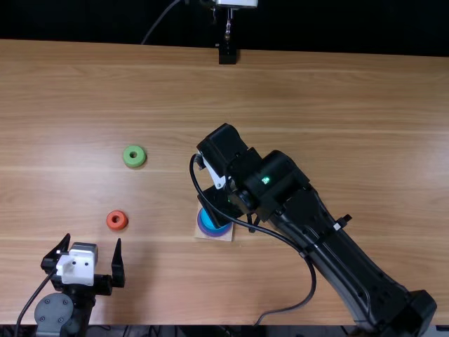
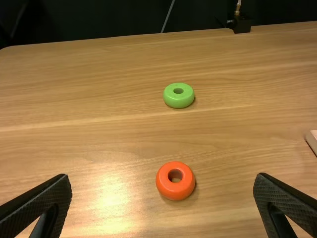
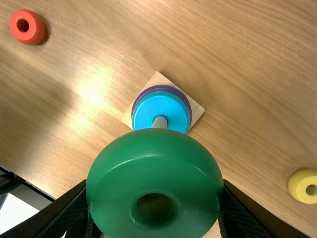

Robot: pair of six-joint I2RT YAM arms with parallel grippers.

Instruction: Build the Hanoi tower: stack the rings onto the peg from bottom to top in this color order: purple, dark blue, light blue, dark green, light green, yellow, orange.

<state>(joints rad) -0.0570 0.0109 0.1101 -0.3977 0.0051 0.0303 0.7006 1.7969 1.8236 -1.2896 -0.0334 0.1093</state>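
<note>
Dark green ring (image 3: 154,163) is in the right gripper (image 1: 223,203) — fingers stand apart by the ring's width, one on each side, gripping it. Ring's broad face and hole are toward the right wrist camera; hole axis runs roughly along that camera's line of sight, long axis of the ring goes across from finger to finger. Exact tilt to the table: can't tell. In the right wrist view it overlaps the near side of the stack.

Peg (image 3: 159,122) stands upright on a square wood base (image 3: 195,110), tip through the light blue ring (image 3: 148,109); purple ring (image 3: 187,103) below, both lying flat, holes up.

Left gripper (image 1: 93,242) is wide open, nothing in it, near the table's near edge. Orange ring (image 1: 117,220) lies flat close ahead of it, light green ring (image 1: 134,156) flat farther out, yellow ring (image 3: 303,186) flat, apart from the base.

Table (image 1: 337,105): light brown wood, grain running side to side in the top view, glare patches in both wrist views. Room past the far edge is dark — black foot (image 1: 227,55) of a stand at that edge, thin cable (image 1: 156,22) beside it.
</note>
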